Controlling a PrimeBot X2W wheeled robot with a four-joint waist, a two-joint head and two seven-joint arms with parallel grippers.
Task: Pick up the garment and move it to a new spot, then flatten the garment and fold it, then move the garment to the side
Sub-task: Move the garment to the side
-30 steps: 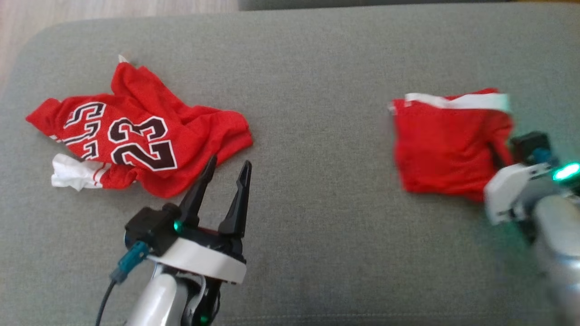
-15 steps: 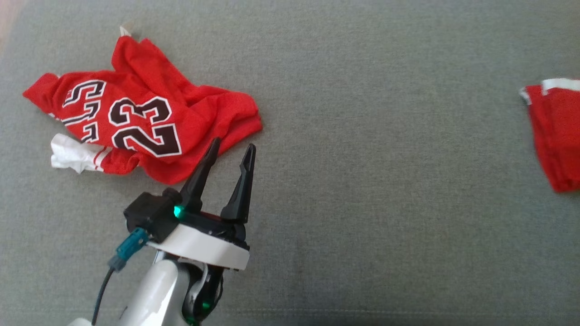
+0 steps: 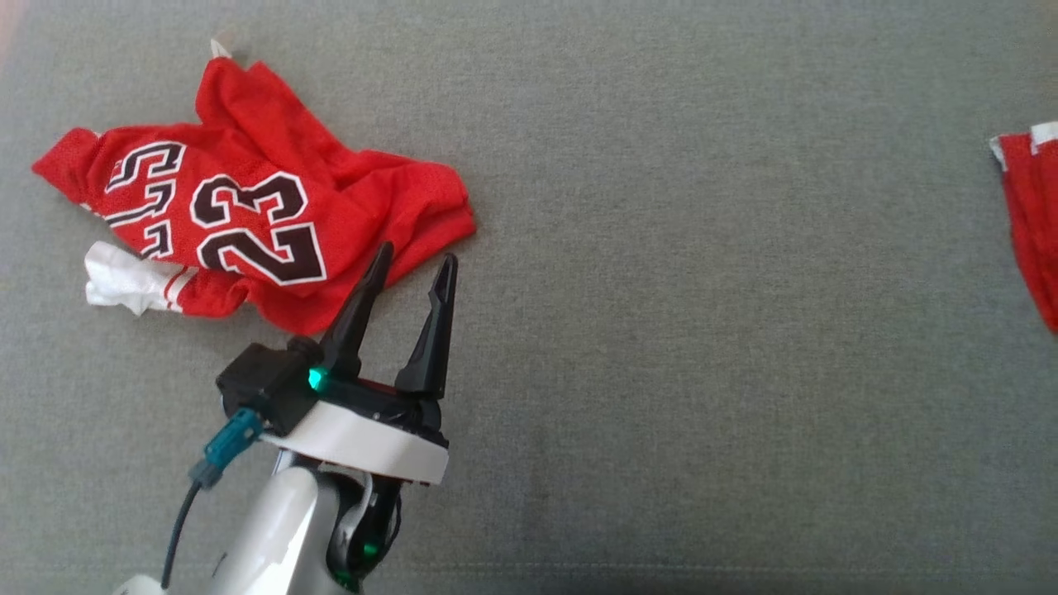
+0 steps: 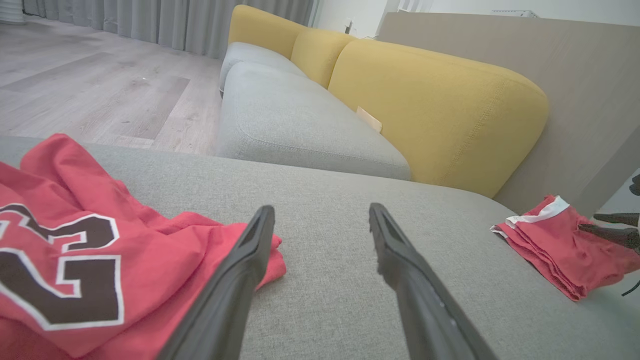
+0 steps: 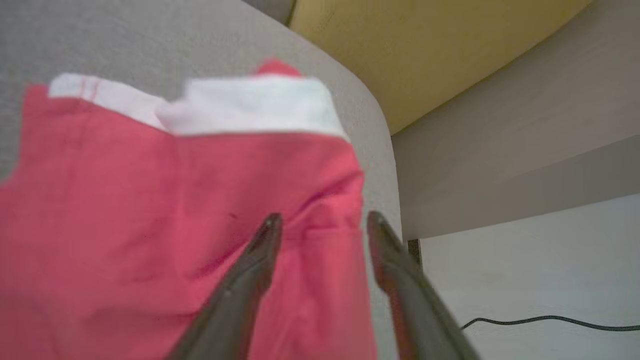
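**A:** The folded red shorts point(image 5: 175, 210) lie at the grey cushion's point(image 3: 661, 330) right edge. The right claw point(image 5: 323, 216) stands parted over them, gripping nothing.

**B:** The set-aside step looks finished. The left claw point(image 3: 417, 252), spread wide, sits just beside the crumpled jersey point(image 3: 248, 215), so it probably needs pinching next.

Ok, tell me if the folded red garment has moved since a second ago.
Yes. Measured against the crumpled jersey, the folded garment has slid far to the robot's right, to the head view's edge.
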